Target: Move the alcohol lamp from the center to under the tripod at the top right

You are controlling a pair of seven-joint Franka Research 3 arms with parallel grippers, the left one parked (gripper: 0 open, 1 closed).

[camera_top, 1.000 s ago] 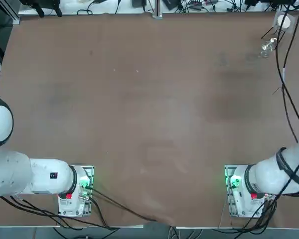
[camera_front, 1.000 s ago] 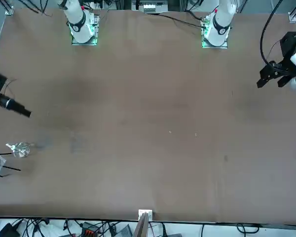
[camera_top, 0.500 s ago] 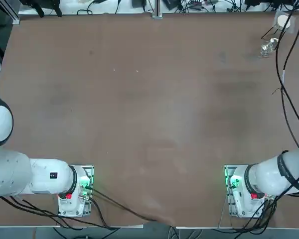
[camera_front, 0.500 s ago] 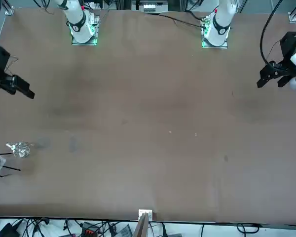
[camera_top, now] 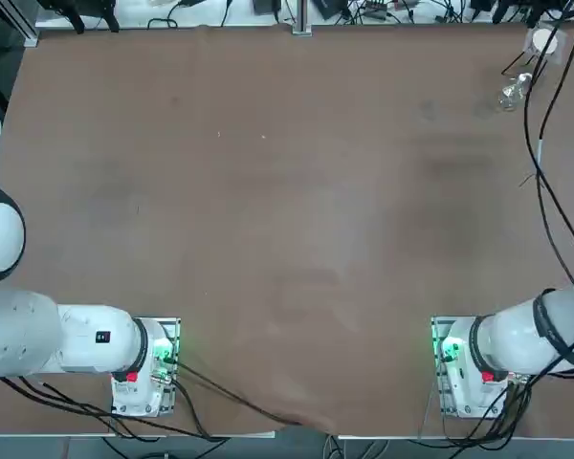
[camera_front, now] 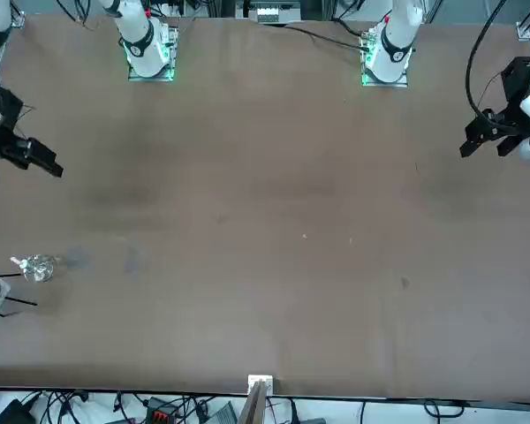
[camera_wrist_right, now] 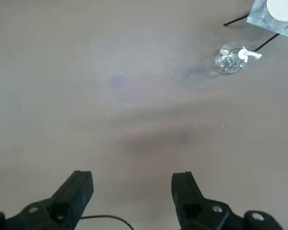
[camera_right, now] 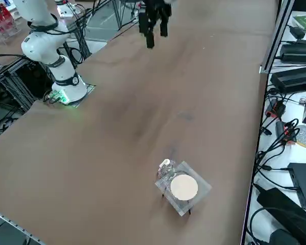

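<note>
A small clear glass lamp (camera_wrist_right: 230,58) with a whitish spout-like top sits on a wide brown surface (camera_front: 274,221), just beside a tripod (camera_right: 189,182) whose top is a square of wire mesh carrying a round white disc. In the top view both are near the far right corner. Thin dark legs reach out from under the mesh, and the lamp is by those legs, near the mesh's edge.

The robot's right end effector (camera_wrist_right: 132,191) hangs above the surface, its two black fingers spread wide with nothing between them. It is well apart from the lamp and tripod.

As for progress, the lamp is out of the middle of the surface and close to its goal, but the task looks barely begun. Whether the base is partly under the mesh or only next to it, I cannot tell for sure; in the wrist view most of the glass shows outside the mesh. Still to come may be a short push or lift inward, taking care not to knock the legs.

The lamp's rounded glass body is the container here; whether it holds any liquid cannot be told.
</note>
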